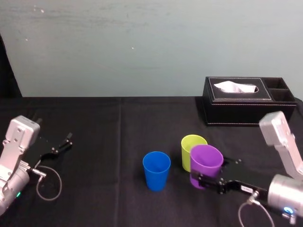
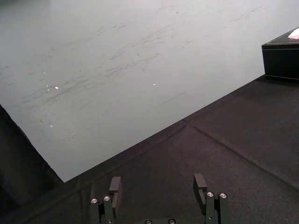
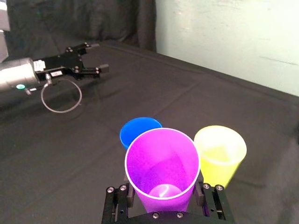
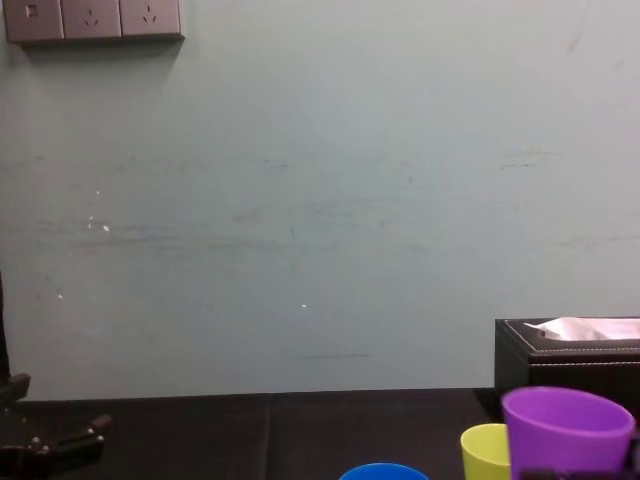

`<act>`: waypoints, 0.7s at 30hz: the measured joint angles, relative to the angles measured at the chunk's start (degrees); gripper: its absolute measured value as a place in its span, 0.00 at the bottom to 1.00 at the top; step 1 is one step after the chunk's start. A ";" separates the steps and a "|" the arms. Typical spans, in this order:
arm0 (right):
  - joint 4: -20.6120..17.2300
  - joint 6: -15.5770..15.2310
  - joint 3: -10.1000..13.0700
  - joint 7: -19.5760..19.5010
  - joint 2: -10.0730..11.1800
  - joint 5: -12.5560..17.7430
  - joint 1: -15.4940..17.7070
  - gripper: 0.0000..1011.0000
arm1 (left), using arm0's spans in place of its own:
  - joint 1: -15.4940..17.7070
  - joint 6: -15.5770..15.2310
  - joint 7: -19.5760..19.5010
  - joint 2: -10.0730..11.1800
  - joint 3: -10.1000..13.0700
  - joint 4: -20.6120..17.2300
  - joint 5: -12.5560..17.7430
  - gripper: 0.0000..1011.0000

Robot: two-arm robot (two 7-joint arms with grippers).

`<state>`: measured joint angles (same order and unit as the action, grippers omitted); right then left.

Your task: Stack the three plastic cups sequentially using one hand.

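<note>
The purple cup (image 1: pixel 206 161) is gripped low by the right gripper (image 1: pixel 199 179), seemingly for stacking; yellow-green cup (image 1: pixel 191 144) just beyond, blue cup (image 1: pixel 156 170) leftward. The left gripper (image 1: pixel 64 144) is parked open, well apart.

There are three plastic cups, one blue cup (image 1: pixel 156 171), one purple cup (image 1: pixel 206 161), one yellow-green cup (image 1: pixel 191 142), and one black tissue box (image 1: pixel 236 112).

Black-draped table (image 1: pixel 94 156); blue cup (image 1: pixel 156 170) upright near its middle, yellow-green cup (image 1: pixel 188 147) upright close to the right, black tissue box (image 1: pixel 246 106) by the far right corner.
</note>
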<state>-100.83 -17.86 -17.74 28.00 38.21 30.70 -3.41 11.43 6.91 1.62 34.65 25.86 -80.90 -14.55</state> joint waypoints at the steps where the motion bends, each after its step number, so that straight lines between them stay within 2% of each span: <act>1: 0.11 -0.34 -0.38 0.17 -0.05 0.07 -0.77 0.72 | 0.00 0.00 0.00 0.00 0.00 0.00 0.00 0.99; 10: 2.49 -4.10 -5.46 1.76 -2.24 0.32 -9.46 0.72 | 0.00 0.00 0.00 0.00 0.00 0.00 0.00 0.99; 21: 5.33 -5.73 -9.57 2.15 -4.64 0.35 -16.42 0.72 | 0.00 0.00 0.00 0.00 0.00 0.00 0.00 0.99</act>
<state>-95.50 -23.58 -27.31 30.14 33.57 31.05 -19.83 11.43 6.91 1.62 34.64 25.86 -80.90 -14.55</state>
